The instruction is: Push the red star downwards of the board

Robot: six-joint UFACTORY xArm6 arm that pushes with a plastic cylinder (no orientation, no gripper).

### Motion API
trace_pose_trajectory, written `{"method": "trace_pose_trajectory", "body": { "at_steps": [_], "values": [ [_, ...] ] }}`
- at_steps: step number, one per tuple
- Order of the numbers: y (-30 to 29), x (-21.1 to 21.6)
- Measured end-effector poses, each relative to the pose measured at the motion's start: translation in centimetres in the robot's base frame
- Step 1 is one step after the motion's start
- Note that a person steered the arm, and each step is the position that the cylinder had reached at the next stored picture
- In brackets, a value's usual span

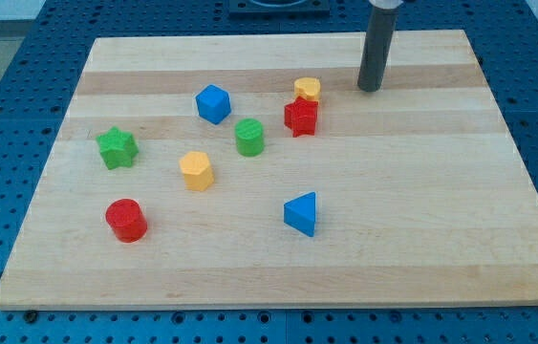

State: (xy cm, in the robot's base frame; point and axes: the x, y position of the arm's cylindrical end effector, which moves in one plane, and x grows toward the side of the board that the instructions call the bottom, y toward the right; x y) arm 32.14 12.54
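Hiding yellow block (308,88): red star (301,117).

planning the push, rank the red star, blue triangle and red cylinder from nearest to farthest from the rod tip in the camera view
From my tip:
1. red star, just toward the view's lower left of the tip, not touching.
2. blue triangle, well toward the view's bottom.
3. red cylinder, far at the view's lower left.

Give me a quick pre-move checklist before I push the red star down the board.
1. My tip in view: ok.
2. Tip above the red star: not ok, it sits up and to the view's right.
3. Tip clear of blocks: ok.
4. Yellow block away from star: not ok, right behind it.
5. Path below star open: ok until the blue triangle.
6. Star on the board: ok.
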Motion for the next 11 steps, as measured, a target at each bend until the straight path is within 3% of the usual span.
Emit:
{"method": "trace_pose_trajectory", "body": {
  "at_steps": [3, 6, 7, 11],
  "values": [
    [-2.4, 1.7],
    [-11.8, 0.6],
    [-12.5, 2.0],
    [-7.7, 10.4]
  ]
}}
